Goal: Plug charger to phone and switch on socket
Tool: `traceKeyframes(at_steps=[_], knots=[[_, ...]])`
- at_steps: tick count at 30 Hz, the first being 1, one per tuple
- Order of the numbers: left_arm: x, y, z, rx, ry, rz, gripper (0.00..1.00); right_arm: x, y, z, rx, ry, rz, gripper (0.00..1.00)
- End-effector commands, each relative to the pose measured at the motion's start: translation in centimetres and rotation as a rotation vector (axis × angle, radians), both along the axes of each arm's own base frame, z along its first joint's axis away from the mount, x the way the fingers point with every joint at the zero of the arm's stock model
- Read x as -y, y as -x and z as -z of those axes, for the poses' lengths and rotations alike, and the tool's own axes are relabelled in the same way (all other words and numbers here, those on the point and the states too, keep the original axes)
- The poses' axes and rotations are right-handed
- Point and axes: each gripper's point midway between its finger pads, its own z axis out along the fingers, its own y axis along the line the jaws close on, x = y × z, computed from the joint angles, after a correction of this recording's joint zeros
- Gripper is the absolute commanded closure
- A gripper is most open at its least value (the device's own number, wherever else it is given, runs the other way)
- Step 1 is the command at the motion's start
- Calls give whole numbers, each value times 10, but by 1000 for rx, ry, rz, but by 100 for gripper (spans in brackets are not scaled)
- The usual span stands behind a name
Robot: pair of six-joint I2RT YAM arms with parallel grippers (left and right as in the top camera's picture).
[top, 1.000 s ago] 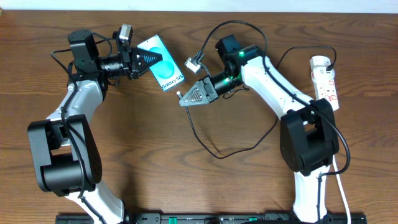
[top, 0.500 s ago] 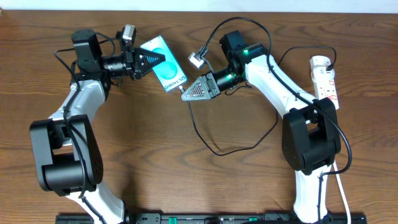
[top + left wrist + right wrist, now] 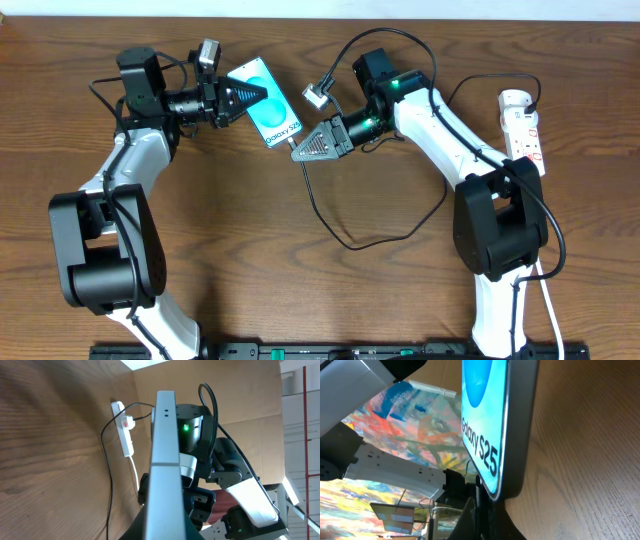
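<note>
Over the surface [image 3: 300,300], the charger [image 3: 352,247] pinched in the right tool [image 3: 298,152] is being held at the phone [image 3: 275,120] clamped in the left tool [image 3: 252,97]; a straight plugging push is being called for.

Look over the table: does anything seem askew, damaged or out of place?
Nothing is spilled or damaged. The phone sits diagonally, pinched near the middle of its left side by the left hand, and the charger cable sprawls in a loose loop across the middle of the table.

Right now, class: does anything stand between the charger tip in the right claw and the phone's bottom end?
Nothing visible does. The right claw holds the charger by its tip right at the lower end of the phone, with no object between them. The left claw grips the phone's side near the middle.
</note>
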Motion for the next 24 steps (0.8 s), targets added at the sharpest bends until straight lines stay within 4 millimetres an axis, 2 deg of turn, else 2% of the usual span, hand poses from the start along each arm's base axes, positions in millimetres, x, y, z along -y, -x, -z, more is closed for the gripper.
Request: traceKeyframes(at_steps=[1, 24], knots=[[2, 5, -9, 25, 11, 32, 93, -2, 1, 0, -17, -12, -7, 99], [1, -2, -6, 10, -7, -10, 93, -4, 4, 0, -17, -12, -13, 99]])
